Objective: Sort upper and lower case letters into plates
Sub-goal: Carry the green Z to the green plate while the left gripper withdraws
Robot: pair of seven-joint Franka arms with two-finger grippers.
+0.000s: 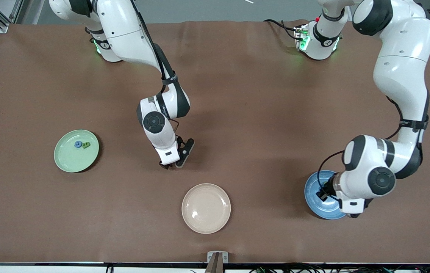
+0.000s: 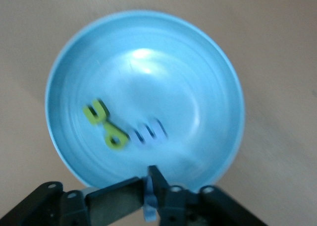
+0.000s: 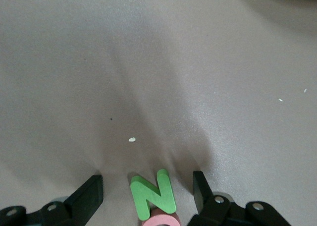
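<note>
My left gripper (image 2: 150,186) is shut on a small blue letter (image 2: 151,206) and hangs over the rim of the blue plate (image 2: 198,87), toward the left arm's end of the table (image 1: 313,189). In that plate lie two green letters (image 2: 96,113) (image 2: 116,137) and a blue letter (image 2: 150,132). My right gripper (image 3: 147,182) is open and low over the table, its fingers either side of a green N (image 3: 153,194). A pink letter (image 3: 161,220) touches the N. The pale green plate (image 1: 67,159) holds a blue letter (image 1: 78,144) and a green letter (image 1: 86,144).
A cream-beige plate (image 1: 206,207) with nothing in it lies near the front edge of the table, nearer to the front camera than my right gripper (image 1: 175,162). The brown table cover (image 1: 256,113) is bare around the plates, apart from the two letters at my right gripper.
</note>
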